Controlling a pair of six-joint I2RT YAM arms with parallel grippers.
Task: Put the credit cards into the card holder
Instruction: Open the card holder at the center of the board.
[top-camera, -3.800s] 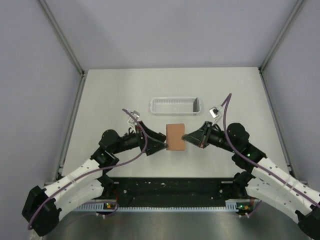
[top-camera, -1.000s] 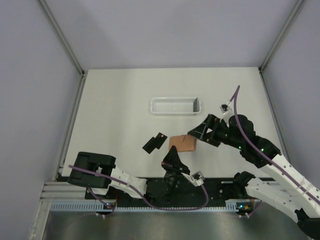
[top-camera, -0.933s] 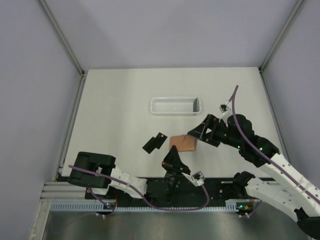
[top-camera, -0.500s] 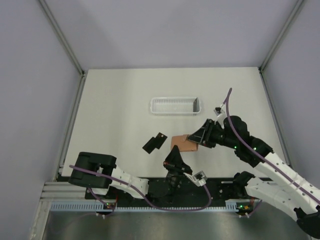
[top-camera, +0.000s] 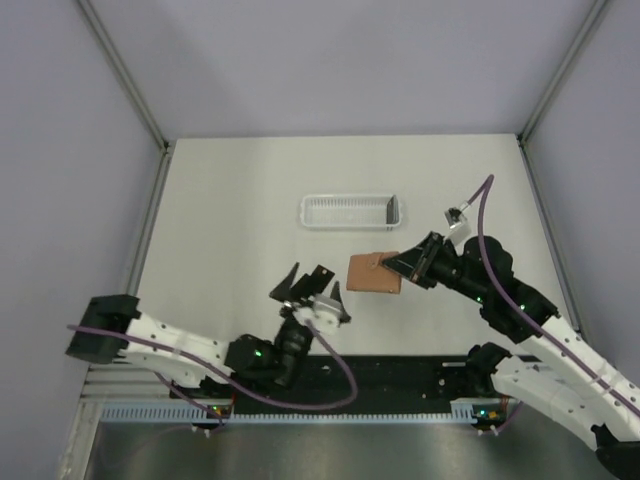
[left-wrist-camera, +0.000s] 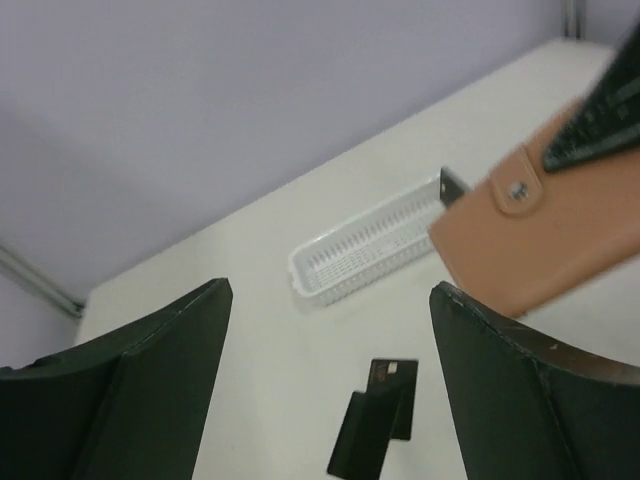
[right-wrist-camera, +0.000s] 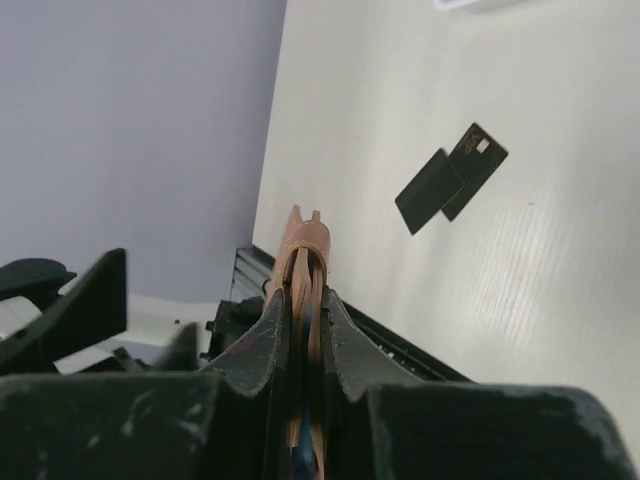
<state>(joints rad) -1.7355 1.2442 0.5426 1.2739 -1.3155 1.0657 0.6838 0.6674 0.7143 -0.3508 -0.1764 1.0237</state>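
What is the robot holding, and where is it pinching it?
The right gripper pinches the brown wallet by the edge nearest that arm. The left gripper is open and holds nothing.

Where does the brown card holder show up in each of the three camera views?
Top external: the card holder sits right of centre, held by the right gripper.
Left wrist: right side, tilted.
Right wrist: lower centre, edge-on between the fingers.
Shared landmark: the two black credit cards lying on the table.
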